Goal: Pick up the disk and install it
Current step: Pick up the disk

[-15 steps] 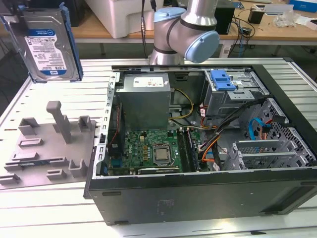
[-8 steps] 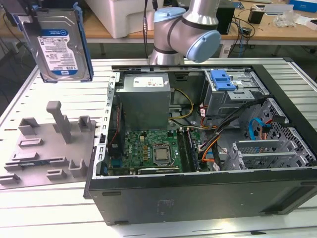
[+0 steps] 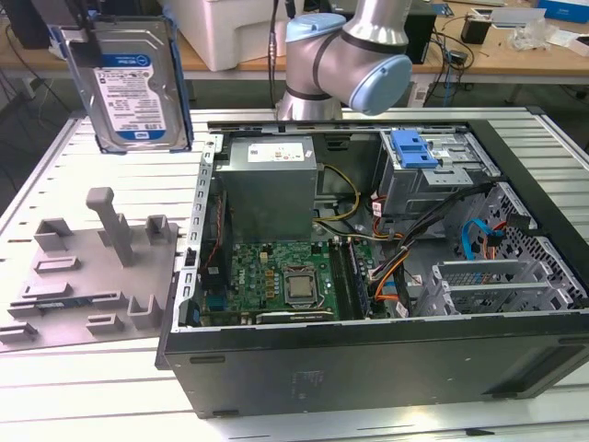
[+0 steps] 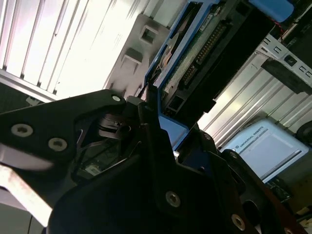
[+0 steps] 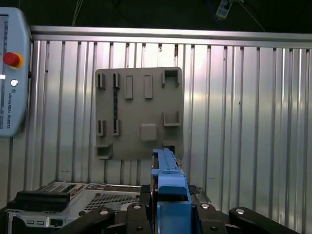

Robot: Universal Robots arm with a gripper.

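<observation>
Disk (image 3: 133,87): held upright in the air above the grey holder plate (image 3: 69,276), beside the open computer case (image 3: 368,368), its blue-framed edge clamped by the gripper (image 5: 168,212), probably for carrying to the case.

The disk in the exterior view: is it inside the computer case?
No, the disk hangs in the air to the exterior view's left of the computer case.

The disk (image 3: 129,87), silver with a white-and-blue label and blue frame, hung upright in mid-air, label outward.
</observation>
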